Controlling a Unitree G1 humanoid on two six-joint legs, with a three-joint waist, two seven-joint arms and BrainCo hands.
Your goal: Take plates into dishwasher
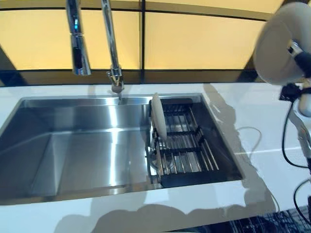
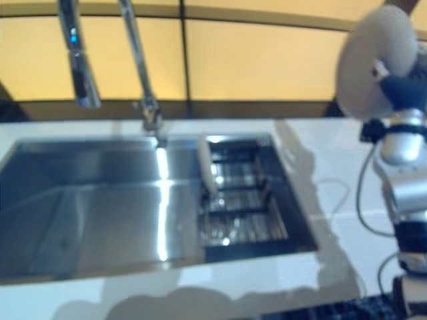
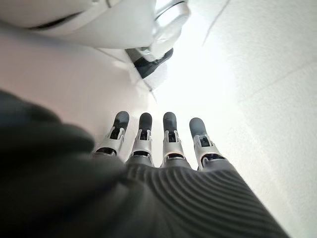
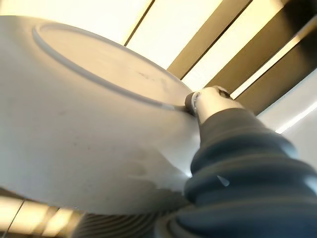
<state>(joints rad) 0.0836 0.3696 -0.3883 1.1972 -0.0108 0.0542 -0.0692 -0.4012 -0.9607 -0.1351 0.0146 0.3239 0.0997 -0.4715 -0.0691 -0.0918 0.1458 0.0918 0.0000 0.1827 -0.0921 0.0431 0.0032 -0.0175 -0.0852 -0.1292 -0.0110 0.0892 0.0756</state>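
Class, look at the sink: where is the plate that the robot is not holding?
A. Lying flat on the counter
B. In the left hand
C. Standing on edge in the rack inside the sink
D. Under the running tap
C. The second plate stands on edge in the rack at the sink's right end, while the right hand holds the other plate up.

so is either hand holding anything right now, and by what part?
The right hand holds a white plate by its rim, thumb pressed on the underside, raised above the counter. The left hand holds nothing, fingers straight. Another plate stands in the sink rack.
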